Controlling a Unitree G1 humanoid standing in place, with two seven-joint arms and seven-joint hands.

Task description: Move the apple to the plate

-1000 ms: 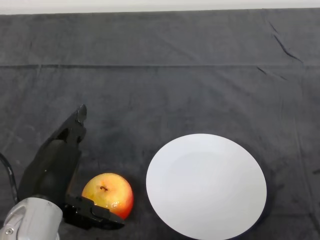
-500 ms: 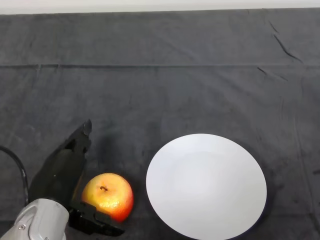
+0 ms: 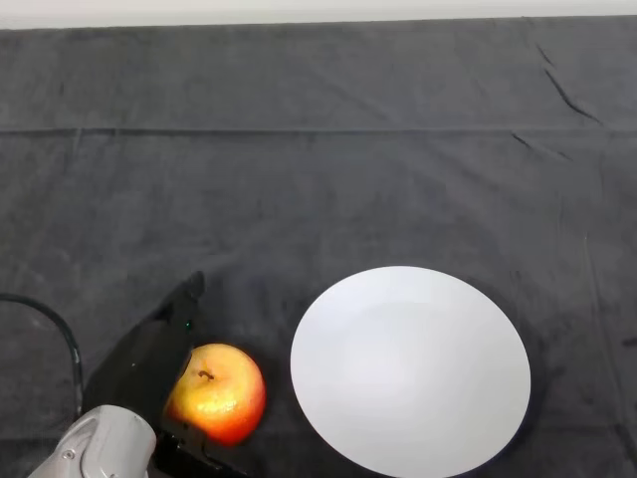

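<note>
A red and yellow apple point(image 3: 218, 391) lies on the dark cloth near the front edge, just left of the white plate point(image 3: 410, 368). My left hand point(image 3: 147, 363) comes in from the lower left and lies against the apple's left side. Its fingers point(image 3: 179, 314) reach straight past the apple's far side, and the thumb point(image 3: 199, 456) sits under its near side. The hand is open around the apple. A narrow strip of cloth separates the apple from the plate's rim.
The dark cloth point(image 3: 318, 169) covers the whole table, with a fold line across the back and a few creases at the upper right.
My hand has come down and moved right against the apple. The thumb has slipped lower. Apple and plate have not moved.
</note>
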